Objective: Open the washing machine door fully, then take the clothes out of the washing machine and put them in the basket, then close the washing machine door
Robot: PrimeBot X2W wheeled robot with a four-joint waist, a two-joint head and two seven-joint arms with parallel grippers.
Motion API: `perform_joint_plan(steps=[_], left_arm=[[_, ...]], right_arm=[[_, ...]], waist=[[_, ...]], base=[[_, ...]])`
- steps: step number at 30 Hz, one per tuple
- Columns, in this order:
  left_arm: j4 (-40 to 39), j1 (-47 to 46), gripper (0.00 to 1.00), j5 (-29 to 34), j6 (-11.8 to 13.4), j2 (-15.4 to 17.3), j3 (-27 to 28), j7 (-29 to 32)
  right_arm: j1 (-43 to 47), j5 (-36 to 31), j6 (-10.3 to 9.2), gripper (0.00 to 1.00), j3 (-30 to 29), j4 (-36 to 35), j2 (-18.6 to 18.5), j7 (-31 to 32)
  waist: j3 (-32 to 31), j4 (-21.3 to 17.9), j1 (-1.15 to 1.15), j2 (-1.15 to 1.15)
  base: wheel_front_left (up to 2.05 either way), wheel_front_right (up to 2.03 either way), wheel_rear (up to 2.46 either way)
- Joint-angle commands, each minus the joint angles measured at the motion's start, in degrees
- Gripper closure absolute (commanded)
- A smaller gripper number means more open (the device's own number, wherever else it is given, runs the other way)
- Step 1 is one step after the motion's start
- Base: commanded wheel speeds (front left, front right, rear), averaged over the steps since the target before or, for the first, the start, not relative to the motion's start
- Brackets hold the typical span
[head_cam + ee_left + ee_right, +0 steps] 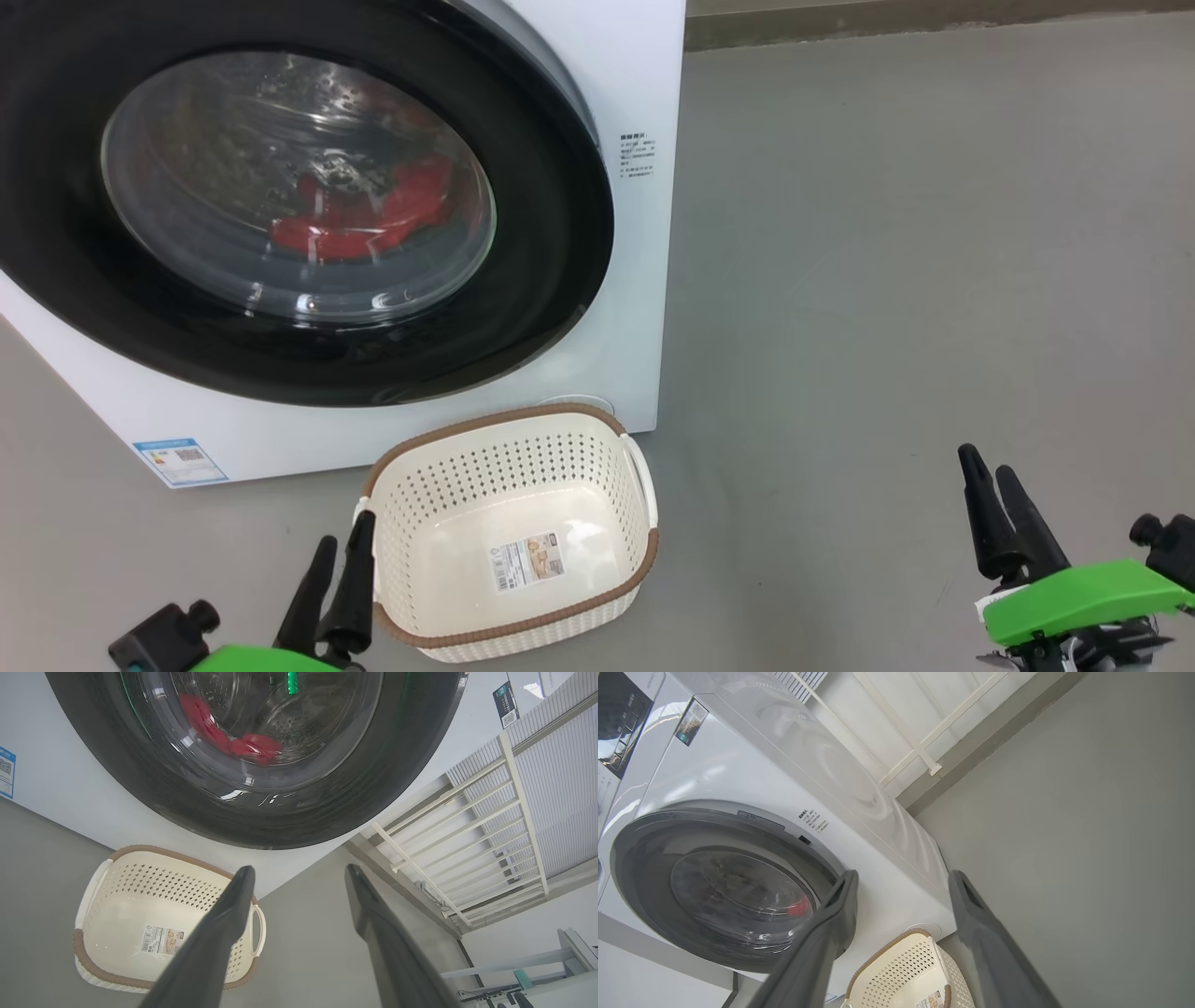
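Observation:
The white washing machine (644,84) stands at the upper left with its black-rimmed round door (551,280) against its front. Red clothes (364,219) lie in the drum behind the glass, also seen as clothes (243,744) and clothes (799,907). The cream basket (644,560) with a brown rim sits empty on the floor just before the machine; basket (93,896), basket (901,961). My left gripper (341,551) is open at the basket's left side. My right gripper (990,481) is open over bare floor at the lower right. In the wrist views, the left gripper (299,877) and right gripper (901,882) hold nothing.
Grey floor (887,280) spreads to the right of the machine up to a wall base. A white barred frame (476,826) leans against the wall beside the machine. A blue label (179,460) is stuck at the machine's lower left front.

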Motion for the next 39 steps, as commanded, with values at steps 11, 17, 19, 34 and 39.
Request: perform_joint_plan(steps=[11, 17, 19, 34, 39], left_arm=[[-2.26, -3.69, 0.0, 9.26, -0.24, 0.94, 0.19, -2.54], [-2.66, -4.16, 0.0, 13.78, -0.27, 0.99, -0.3, -3.56], [-2.75, -4.29, 0.0, 15.17, -0.26, 1.01, -0.43, -3.9], [-3.49, -5.0, 0.0, 23.65, -0.06, 1.15, -1.19, -6.44], [-3.51, -5.25, 0.0, 25.94, -0.07, 1.19, -1.37, -7.29]], right_arm=[[-3.26, -8.3, 0.02, 0.0, 2.12, -2.16, -1.84, -2.46], [-3.5, -11.67, 0.03, 0.0, 2.47, -2.31, -2.3, -3.47], [-3.59, -12.93, 0.03, 0.0, 2.69, -2.38, -2.45, -3.81], [-3.93, -22.33, 0.03, 0.0, 4.22, -3.57, -3.64, -6.34], [-3.87, -25.59, 0.03, 0.0, 4.56, -4.01, -3.97, -7.18]], waist=[[0.47, -0.02, 0.0, 0.0], [0.77, -0.03, 0.0, 0.0], [0.84, -0.03, 0.0, 0.0], [0.93, 0.03, 0.0, 0.0], [0.73, 0.05, 0.0, 0.0]], base=[[0.0, 0.0, 0.0], [0.0, 0.0, 0.0], [0.0, 0.0, 0.0], [0.0, 0.0, 0.0], [0.0, 0.0, 0.0]])
